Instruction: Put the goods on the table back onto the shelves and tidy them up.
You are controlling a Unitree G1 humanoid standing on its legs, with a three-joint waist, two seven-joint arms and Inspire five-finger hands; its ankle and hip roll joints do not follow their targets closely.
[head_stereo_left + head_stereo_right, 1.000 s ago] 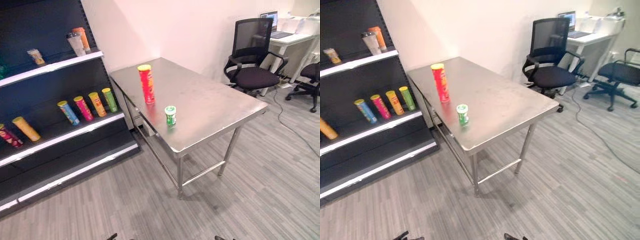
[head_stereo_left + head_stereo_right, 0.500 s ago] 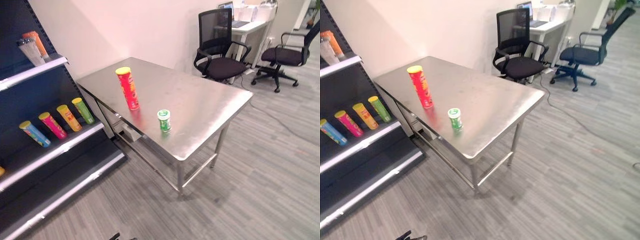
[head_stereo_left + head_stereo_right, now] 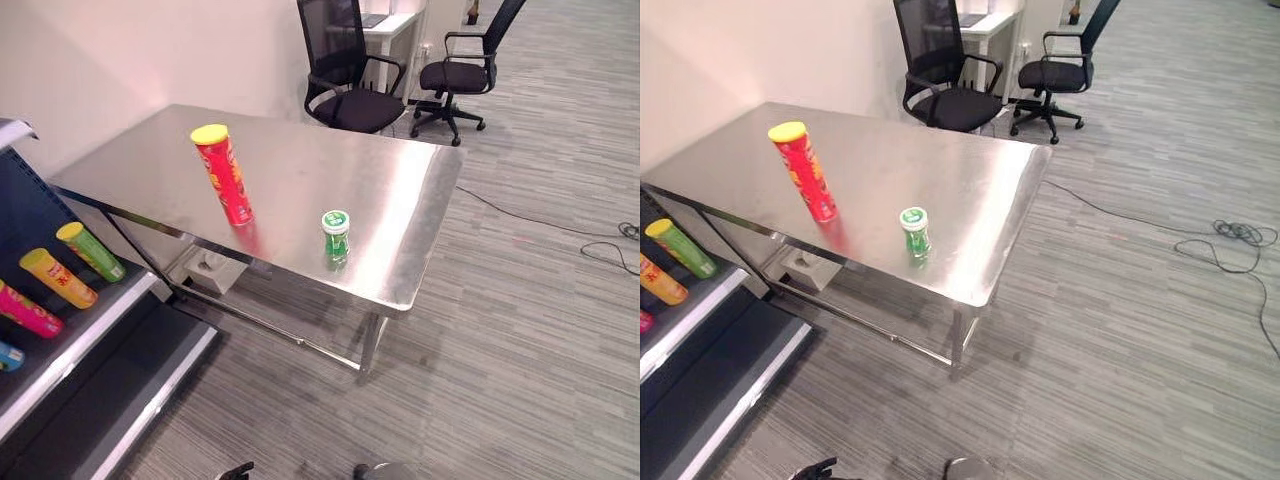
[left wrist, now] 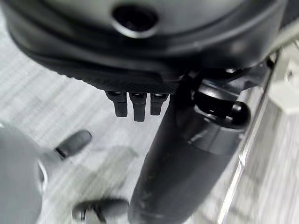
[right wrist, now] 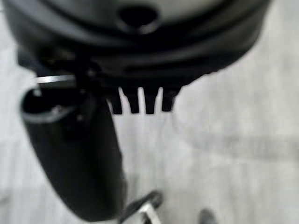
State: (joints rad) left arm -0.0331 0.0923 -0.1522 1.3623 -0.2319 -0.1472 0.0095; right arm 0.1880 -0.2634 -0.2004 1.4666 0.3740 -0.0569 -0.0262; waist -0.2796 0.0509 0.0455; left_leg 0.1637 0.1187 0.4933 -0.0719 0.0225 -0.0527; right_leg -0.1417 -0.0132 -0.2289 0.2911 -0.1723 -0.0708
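On the steel surface (image 3: 400,190) stand two goods, both upright and apart from each other: a tall red can with a yellow lid (image 3: 223,174) toward the shelf side, and a short green can with a white lid (image 3: 336,236) nearer the front edge. Both cast reflections in the metal. Under the surface, by the far leg, a pale block-shaped thing (image 3: 208,264) lies on the floor.

To the robot's left the dark shelves (image 3: 60,335) hold cans standing upright in a row. The left eye view takes in a green can (image 3: 90,252), a yellow can (image 3: 58,279), a pink can (image 3: 25,311) and the tip of a blue can (image 3: 8,356); the right eye view reaches less far that way and cuts off most of the pink one.

Beyond the surface two black office chairs (image 3: 345,85) stand by a white desk (image 3: 385,25). The right eye view adds a stretch of grey floor with a dark cable (image 3: 1200,240) winding over it.

Each wrist view looks down along its own hand at the grey floor. The left hand (image 4: 135,102) hangs with straight fingers and holds nothing. The right hand (image 5: 140,100) likewise has straight, relaxed fingers and is empty, its thumb (image 5: 74,154) standing beside them.
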